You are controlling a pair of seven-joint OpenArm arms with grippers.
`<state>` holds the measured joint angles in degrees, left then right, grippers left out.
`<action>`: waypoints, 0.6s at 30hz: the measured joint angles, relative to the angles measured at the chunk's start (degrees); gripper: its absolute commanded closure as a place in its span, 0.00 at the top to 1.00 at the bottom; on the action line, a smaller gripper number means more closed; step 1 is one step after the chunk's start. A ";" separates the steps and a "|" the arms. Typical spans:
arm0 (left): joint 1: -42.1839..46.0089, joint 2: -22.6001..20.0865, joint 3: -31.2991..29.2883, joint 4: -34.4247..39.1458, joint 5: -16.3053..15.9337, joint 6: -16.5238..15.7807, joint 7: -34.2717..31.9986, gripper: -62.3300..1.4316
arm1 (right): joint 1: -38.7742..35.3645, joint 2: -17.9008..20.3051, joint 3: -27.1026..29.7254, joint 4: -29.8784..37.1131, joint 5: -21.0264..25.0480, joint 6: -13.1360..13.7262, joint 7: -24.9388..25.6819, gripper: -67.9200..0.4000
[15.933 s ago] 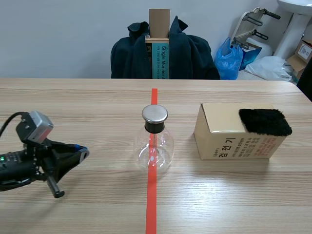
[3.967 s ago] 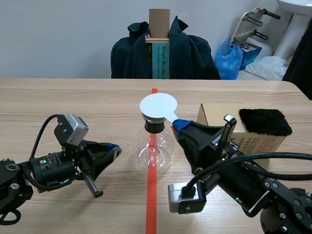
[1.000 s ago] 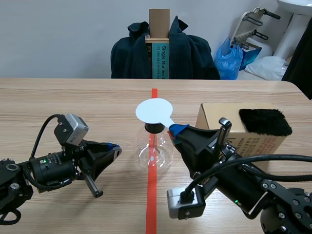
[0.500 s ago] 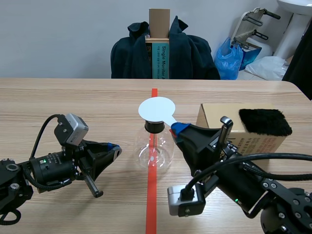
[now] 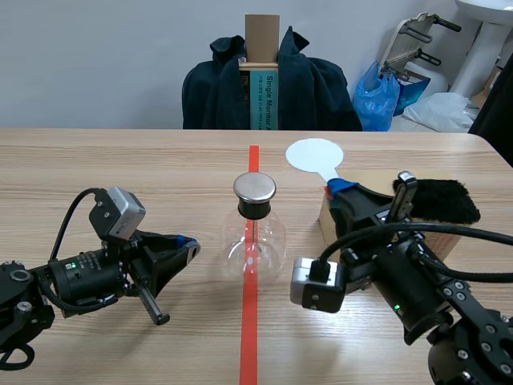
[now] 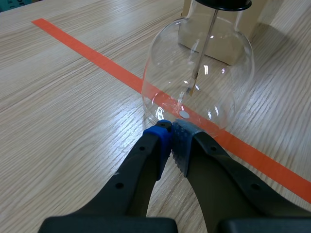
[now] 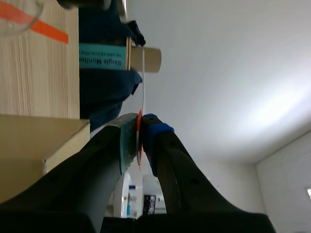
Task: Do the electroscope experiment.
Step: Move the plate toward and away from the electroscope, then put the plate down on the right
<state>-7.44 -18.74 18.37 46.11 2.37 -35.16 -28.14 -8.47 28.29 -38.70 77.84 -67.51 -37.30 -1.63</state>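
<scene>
The electroscope, a round glass flask point(image 5: 254, 241) with a metal cap point(image 5: 255, 188), stands on the red tape line in the middle. In the left wrist view the flask point(image 6: 199, 68) sits just ahead of my left gripper point(image 6: 171, 138), which is shut on nothing and low over the table. In the scene view that left gripper point(image 5: 191, 245) lies to the flask's left. My right gripper point(image 5: 335, 189) is shut on the handle of a white round paddle point(image 5: 314, 155), held raised to the right of the cap, over the box. The right wrist view shows the paddle point(image 7: 143, 77) edge-on between the fingers.
A cardboard box point(image 5: 362, 180) stands right of the flask with a black fur pad point(image 5: 445, 200) on top, partly hidden by my right arm. A chair draped with a dark jacket point(image 5: 268, 80) stands beyond the table's far edge.
My right gripper has carried the white paddle from just above the flask's cap to the right and farther back, over the box. The left arm has moved closer to the flask.
</scene>
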 measured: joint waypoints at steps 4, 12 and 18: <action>0.00 0.00 0.00 0.00 0.00 0.00 -1.07 0.07 | 0.00 0.00 0.00 0.00 0.02 0.00 -4.55 0.02; 0.00 0.00 0.00 0.00 0.00 0.17 -1.73 0.07 | -0.07 -0.02 1.33 0.55 0.02 -3.37 -6.84 0.02; 0.00 0.00 0.00 0.00 0.00 0.17 -1.73 0.07 | -0.35 0.00 6.34 4.59 0.04 -3.41 -7.89 0.02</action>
<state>-7.44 -18.74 18.37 46.11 2.37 -34.98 -29.87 -8.82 28.29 -32.36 82.43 -67.46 -40.71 -9.52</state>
